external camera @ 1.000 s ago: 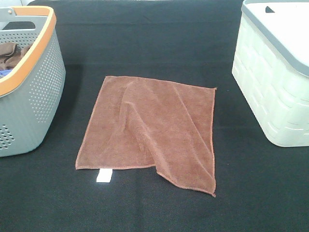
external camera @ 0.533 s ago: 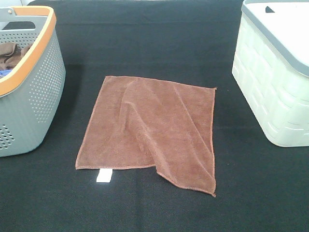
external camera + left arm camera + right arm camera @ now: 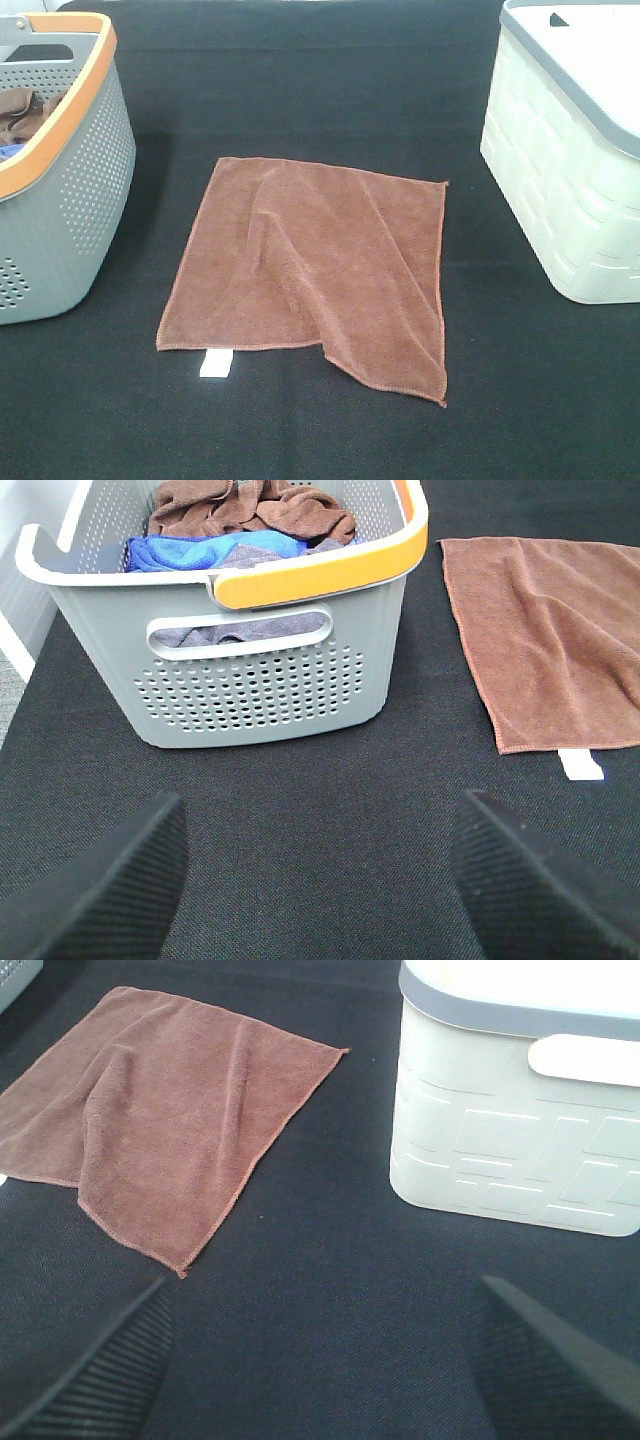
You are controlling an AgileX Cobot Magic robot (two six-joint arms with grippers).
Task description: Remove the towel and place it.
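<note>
**Q:** What have your fingers got hold of?

**A:** Nothing. My left gripper [image 3: 320,880] is spread wide, one pad [image 3: 95,885] at each side of its wrist view, with only bare black tabletop [image 3: 320,780] between them. My right gripper [image 3: 320,1360] is the same: wide apart, empty, hanging over bare black cloth. Neither touches anything.

**Q:** And the towel?

**A:** The towel [image 3: 310,265] lies spread on the table between the two containers, touching neither. It is mostly flat, with a raised crease running across it and one near corner folded out of line. Its small white tag [image 3: 215,363] pokes out at the near edge.

**Q:** What sits around it?

**A:** On my left, a grey perforated basket [image 3: 90,160] with an orange rim, holding bunched brown cloths [image 3: 255,508] and something blue [image 3: 200,550]. On my right, a pale bin [image 3: 560,190] with a grey rim.

**Q:** So how far along are you?

**A:** I judge it nearly finished, possibly done: the towel is out of the basket and laid on the table. If anything is left, it would be smoothing that crease and corner, though the task doesn't say where it belongs.
</note>
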